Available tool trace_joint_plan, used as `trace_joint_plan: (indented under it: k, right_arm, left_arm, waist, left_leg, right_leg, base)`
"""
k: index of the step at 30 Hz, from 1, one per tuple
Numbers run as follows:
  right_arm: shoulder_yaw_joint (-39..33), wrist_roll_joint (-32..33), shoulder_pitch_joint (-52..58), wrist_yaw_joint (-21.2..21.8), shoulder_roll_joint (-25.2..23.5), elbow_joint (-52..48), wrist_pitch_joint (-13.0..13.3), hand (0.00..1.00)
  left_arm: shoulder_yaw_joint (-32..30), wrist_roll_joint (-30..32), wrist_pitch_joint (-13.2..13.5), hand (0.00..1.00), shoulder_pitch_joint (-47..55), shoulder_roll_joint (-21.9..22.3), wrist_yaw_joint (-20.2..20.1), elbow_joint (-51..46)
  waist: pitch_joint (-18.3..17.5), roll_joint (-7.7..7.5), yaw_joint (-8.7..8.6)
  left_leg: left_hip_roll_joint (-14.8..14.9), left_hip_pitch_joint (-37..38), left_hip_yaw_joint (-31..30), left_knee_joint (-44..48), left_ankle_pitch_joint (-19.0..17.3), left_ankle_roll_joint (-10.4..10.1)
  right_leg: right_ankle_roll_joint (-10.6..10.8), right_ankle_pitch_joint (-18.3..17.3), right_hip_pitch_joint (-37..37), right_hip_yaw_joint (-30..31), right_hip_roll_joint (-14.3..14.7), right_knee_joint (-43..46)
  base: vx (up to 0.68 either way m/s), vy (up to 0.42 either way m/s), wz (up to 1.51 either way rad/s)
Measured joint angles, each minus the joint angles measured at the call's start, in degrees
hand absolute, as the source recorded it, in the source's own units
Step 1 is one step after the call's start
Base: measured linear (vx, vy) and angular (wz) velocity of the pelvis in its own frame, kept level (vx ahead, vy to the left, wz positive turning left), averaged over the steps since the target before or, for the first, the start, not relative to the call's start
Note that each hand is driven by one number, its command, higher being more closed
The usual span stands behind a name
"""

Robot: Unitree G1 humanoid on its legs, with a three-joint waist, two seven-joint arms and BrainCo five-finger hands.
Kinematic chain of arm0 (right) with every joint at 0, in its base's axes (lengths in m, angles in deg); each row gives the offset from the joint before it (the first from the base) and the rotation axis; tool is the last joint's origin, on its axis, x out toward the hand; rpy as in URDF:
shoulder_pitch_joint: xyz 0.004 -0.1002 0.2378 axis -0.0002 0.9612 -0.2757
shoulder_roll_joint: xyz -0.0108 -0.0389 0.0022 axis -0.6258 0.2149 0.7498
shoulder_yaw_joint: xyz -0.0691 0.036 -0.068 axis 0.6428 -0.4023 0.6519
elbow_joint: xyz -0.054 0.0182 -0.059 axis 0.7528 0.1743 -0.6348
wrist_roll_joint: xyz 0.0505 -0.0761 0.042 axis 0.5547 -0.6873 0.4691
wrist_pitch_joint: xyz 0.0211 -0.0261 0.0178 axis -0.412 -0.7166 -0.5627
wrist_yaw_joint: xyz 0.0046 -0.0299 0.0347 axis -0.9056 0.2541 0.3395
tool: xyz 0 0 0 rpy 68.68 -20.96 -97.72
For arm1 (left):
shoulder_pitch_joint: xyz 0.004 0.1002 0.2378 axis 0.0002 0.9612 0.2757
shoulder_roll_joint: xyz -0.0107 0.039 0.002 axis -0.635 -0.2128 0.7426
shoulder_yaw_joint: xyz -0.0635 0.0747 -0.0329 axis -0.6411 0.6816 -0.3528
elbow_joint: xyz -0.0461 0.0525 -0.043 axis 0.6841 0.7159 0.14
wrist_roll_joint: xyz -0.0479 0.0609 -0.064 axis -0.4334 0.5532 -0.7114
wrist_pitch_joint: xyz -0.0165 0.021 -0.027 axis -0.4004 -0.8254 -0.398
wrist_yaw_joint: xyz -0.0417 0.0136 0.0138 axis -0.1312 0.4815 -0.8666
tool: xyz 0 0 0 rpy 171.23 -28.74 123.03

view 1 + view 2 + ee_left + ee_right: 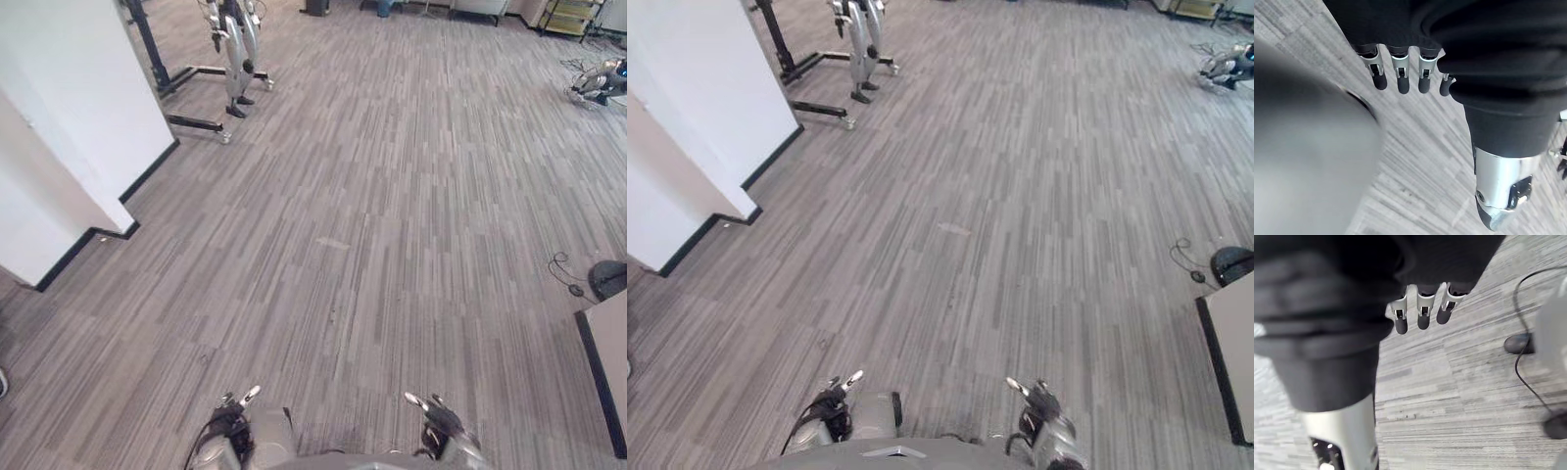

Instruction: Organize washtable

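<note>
No lettering, number, label or sign can be read anywhere in the room. The white wall panel (78, 108) at the upper left of the frame and the grey striped carpet floor (392, 245) across its middle are plain surfaces.

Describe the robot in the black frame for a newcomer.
Find the white wall, left. Just past its far corner stands a black frame; the silver robot is upright in it, whereas the other robot lies on the floor far right.
</note>
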Motion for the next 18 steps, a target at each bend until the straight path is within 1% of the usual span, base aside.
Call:
trace_joint_plan:
  k: [1,2,3,4,5,6,7,8,9,10,11,12,13,14,15,16,17,18]
  right_arm:
    - [0.1,0.0,-0.74,0.01,-0.13,-0.05,0.19,0.0]
    - [-0.04,-0.02,-1.43,0.0,-0.03,0.08,0.75,0.0]
    - [0.14,-0.02,-1.81,0.07,-1.36,-0.16,1.06,0.0]
    - [0.13,-0.07,-1.66,0.16,-1.79,-0.27,1.13,0.0]
    - [0.01,-0.08,-1.1,0.12,-2.07,-0.19,1.09,0.0]
    - [-0.09,-0.12,0.11,0.11,-2.22,-0.1,1.08,0.0]
    - [-0.08,-0.13,0.74,0.16,-2.23,0.06,1.07,0.0]
    - [0.04,-0.36,2.13,0.33,-2.09,0.18,0.9,0.0]
    - [0.39,-0.68,3.19,0.52,-2.07,0.15,0.75,0.0]
    - [0.7,-0.72,3.65,0.67,-1.95,-0.55,0.65,0.0]
    - [1.32,-1.33,4.03,1.14,-1.17,-1.54,0.69,0.0]
    - [1.32,-1.95,4.34,1.35,-0.94,-1.78,0.74,0.0]
    - [1.17,-2.41,5.14,1.43,-0.45,-3.09,1.18,0.0]
    - [0.79,-2.41,5.39,1.41,0.15,-3.78,1.12,0.0]
    - [0.23,-2.44,5.74,1.4,0.19,-3.92,1.11,0.0]
    - [-0.9,-2.56,6.99,1.34,0.02,-3.9,0.87,0.0]
    - [-1.19,-2.81,7.09,1.34,0.01,-3.82,0.67,0.0]
    - [-1.62,-2.57,7.28,1.33,-0.04,-3.82,0.6,0.0]
  left_arm:
    - [-0.78,-0.08,0.05,0.0,0.86,0.12,-0.02,-0.01]
    - [-1.41,-0.06,0.23,0.0,1.24,-0.05,0.1,0.78]
    - [-1.94,-0.12,-0.11,0.0,2.37,-0.82,0.15,2.22]
    - [-1.96,-0.02,-0.24,0.0,2.73,-1.15,0.31,2.35]
    - [-1.99,-0.06,-0.49,0.0,2.91,-1.66,0.28,2.41]
    - [-1.57,-0.05,-0.84,0.0,2.89,-2.29,0.33,2.6]
    - [-0.96,-0.03,-0.86,0.0,2.91,-2.77,0.35,2.8]
    - [0.56,0.03,-0.97,0.0,2.83,-3.21,0.36,3.03]
    - [1.58,0.43,-1.02,0.0,2.39,-3.31,0.33,2.88]
    - [1.95,0.89,-1.07,0.0,1.93,-3.24,0.34,2.83]
    - [3.09,0.97,-1.17,0.0,0.5,-2.97,0.3,2.61]
    - [3.35,1.03,-1.16,0.0,0.09,-2.68,0.26,2.33]
    - [3.99,1.03,-1.13,0.0,-1.7,-2.1,0.32,2.21]
    - [5.47,1.03,-1.07,0.0,-3.43,-1.56,0.34,2.08]
    - [5.85,1.15,-1.03,0.0,-4.31,-1.24,0.32,2.08]
    - [5.86,2.43,-0.79,0.0,-5.93,0.19,0.36,1.0]
    - [5.82,2.65,-0.64,0.0,-5.92,0.74,0.36,0.46]
    - [5.76,2.7,-0.62,0.0,-5.78,1.21,0.39,0.06]
  waist:
    - [-0.14,0.2,0.64]
    - [-0.56,0.38,1.25]
    - [-0.85,-1.3,1.46]
    - [-1.3,-1.89,1.34]
    - [-1.57,-2.86,1.27]
    - [-1.39,-3.71,1.01]
    - [-1.34,-4.14,0.83]
    - [-1.16,-3.98,0.28]
    - [-0.52,-3.01,-0.84]
    - [-0.44,-2.88,-0.97]
    - [-0.19,-1.98,-1.0]
    - [-0.37,-1.59,-1.07]
    - [-0.3,-1.16,-1.54]
    - [0.04,-0.61,-2.43]
    - [0.03,-0.62,-2.95]
    - [0.03,-1.35,-3.19]
    - [-0.02,-1.44,-3.05]
    - [-0.11,-1.63,-2.96]
  left_leg:
    - [-1.45,0.58,-0.65,-10.76,2.67,-0.5]
    - [-3.51,1.4,-3.56,-15.88,9.97,-0.97]
    - [-4.83,2.75,-3.29,-15.11,10.48,0.62]
    - [-5.16,3.04,-2.99,-14.7,9.07,1.26]
    - [-5.94,3.55,-2.29,-11.83,7.21,3.0]
    - [-7.46,5.72,-1.67,-10.46,5.15,3.9]
    - [-8.3,7.3,-1.29,-10.51,4.39,4.5]
    - [-9.2,11.2,-1.33,-11.46,2.58,5.59]
    - [-9.47,14.59,-2.62,-11.96,1.61,6.21]
    - [-9.36,16.22,-2.96,-12.41,1.51,6.39]
    - [-8.55,19.71,-3.36,-14.34,1.41,6.53]
    - [-8.1,21.01,-3.85,-15.34,1.25,6.74]
    - [-7.13,23.33,-5.15,-16.78,0.36,6.41]
    - [-5.92,26.02,-6.73,-18.7,-1.41,5.04]
    - [-5.3,26.79,-7.31,-19.17,-2.48,3.68]
    - [-4.14,28.28,-7.59,-19.17,-5.88,0.94]
    - [-3.71,28.89,-7.53,-18.59,-7.7,0.27]
    - [-3.5,29.85,-7.52,-18.15,-9.19,-0.53]
  right_leg:
    - [0.89,-0.61,1.18,0.73,-0.03,-0.32]
    - [2.25,-2.43,2.55,2.68,-0.43,-0.42]
    - [2.49,-3.29,3.66,4.77,-1.87,0.29]
    - [2.48,-3.28,2.92,5.41,-2.62,1.88]
    - [3.71,-3.5,0.64,6.98,-4.66,9.02]
    - [5.55,-2.45,-2.89,7.66,-7.53,21.44]
    - [8.28,-0.17,-5.11,7.73,-8.95,28.21]
    - [11.17,7.23,-10.15,9.22,-11.51,41.24]
    - [9.79,6.63,-13.82,9.71,-12.67,50.63]
    - [8.85,5.91,-15.61,10.18,-12.54,53.06]
    - [6.72,4.42,-19.25,10.28,-11.94,54.22]
    - [6.23,3.59,-20.9,10.03,-11.52,52.98]
    - [6.01,1.88,-23.5,8.61,-11.55,48.25]
    - [5.93,1.48,-24.27,7.04,-11.9,39.75]
    - [6.01,1.63,-24.46,6.44,-12.26,33.77]
    - [7.23,3.44,-23.82,5.52,-13.7,16.02]
    - [7.49,3.89,-23.87,5.55,-13.97,12.1]
    - [7.95,4.17,-24.11,5.57,-14.2,10.11]
  base:
    - [0.1,0.039,-0.6]
    - [0.38,0.069,-0.74]
    - [0.47,0.056,-0.6]
    - [0.61,0.093,-0.37]
    - [0.57,0.134,-0.02]
    - [0.52,0.157,0.09]
    - [0.39,0.156,0.24]
    - [0.25,0.148,0.43]
    - [0.19,0.153,0.43]
    - [0.04,0.11,0.32]
    - [-0.05,0.066,0.1]
    - [-0.15,0.073,0.22]
    - [-0.23,0.109,0.52]
    - [-0.26,0.127,0.67]
    - [-0.38,0.171,0.8]
    - [-0.3,0.102,0.53]
    - [-0.21,0.013,0.36]
    - [0.12,-0.223,0.05]
